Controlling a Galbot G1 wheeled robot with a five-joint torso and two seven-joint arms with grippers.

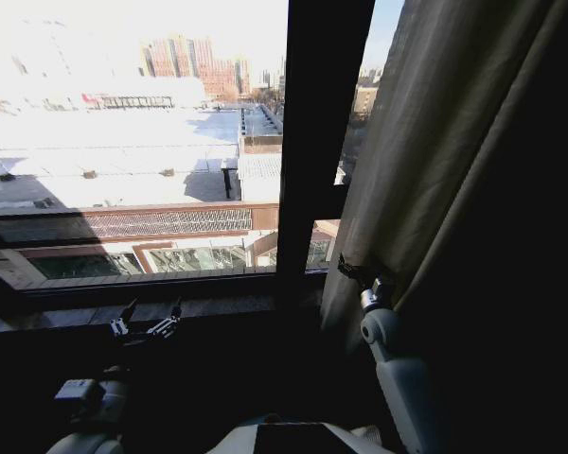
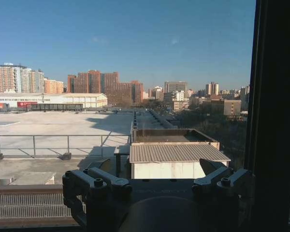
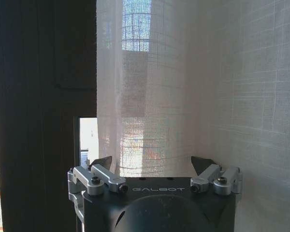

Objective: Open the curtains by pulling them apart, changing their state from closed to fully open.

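The curtains [image 1: 435, 161] hang bunched at the right of the window, glass bare to the left past the dark window frame [image 1: 312, 142]. The right end effector [image 3: 154, 166] is raised up against the sheer fabric, fingers spread apart, a fold lying between them. The left end effector [image 1: 147, 320] sits low by the sill [image 1: 199, 307], fingers apart, holding nothing.

Head camera looks down at the window [image 1: 133, 170]; left wrist faces it squarely, right wrist sits close against the curtains [image 3: 183, 96].
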